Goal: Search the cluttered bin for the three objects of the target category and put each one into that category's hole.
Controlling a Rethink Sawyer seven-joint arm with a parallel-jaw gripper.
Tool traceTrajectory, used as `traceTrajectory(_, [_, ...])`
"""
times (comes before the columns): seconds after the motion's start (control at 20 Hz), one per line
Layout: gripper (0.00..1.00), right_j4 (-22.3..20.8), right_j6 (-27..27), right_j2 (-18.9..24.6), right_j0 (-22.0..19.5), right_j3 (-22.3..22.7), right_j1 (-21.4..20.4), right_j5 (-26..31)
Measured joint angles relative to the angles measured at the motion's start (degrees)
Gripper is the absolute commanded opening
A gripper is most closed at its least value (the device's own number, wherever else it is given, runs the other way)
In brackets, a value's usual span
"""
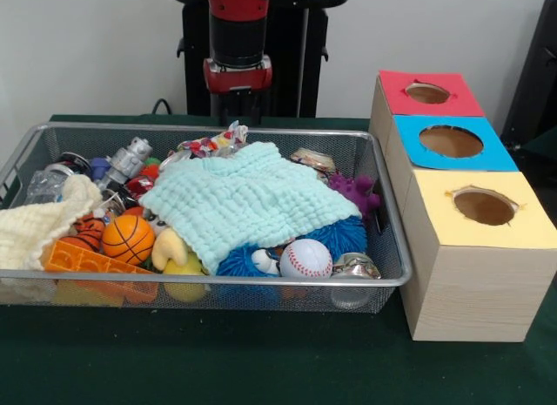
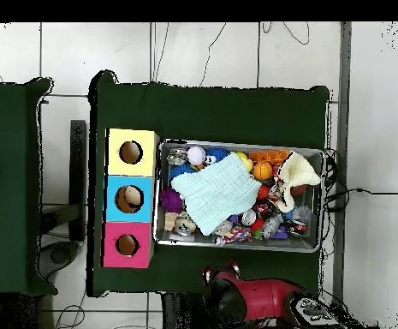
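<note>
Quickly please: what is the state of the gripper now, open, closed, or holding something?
Gripper: behind the bin's far rim, holding nothing visible; open or closed cannot be told.

- The bin (image 1: 209, 281) sits on the table (image 1: 261, 361), left of the box (image 1: 474, 283) in the front view, just beside it.
- The box carries three holes in a row: the hole (image 1: 427, 93) farthest back, the middle hole (image 1: 451, 141) before it, the front hole (image 1: 484, 206) nearest.
- The waffle cloth (image 1: 252, 200) lies over the bin's middle, on top of the toys.
- A spotted scrap (image 1: 216, 144) lies behind the cloth, at the bin's far rim.
- The knitted cloth (image 1: 39, 226) drapes at the left end.
- The basketball (image 1: 128, 238) lies right of it; the baseball (image 1: 305, 259) lies near the front rim, toward the right.
- The gripper (image 1: 237, 104) hangs behind the far rim, behind the scrap.
</note>
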Motion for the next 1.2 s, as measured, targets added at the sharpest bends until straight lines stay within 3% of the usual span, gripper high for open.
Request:
traceTrajectory(0.7, [1.00,-1.5,0.0,0.1,-2.3,-2.3,1.3,-0.4])
traceTrajectory(1.2, [1.00,-1.0,0.0,5.1,-6.8,-2.0,-5.2,6.0])
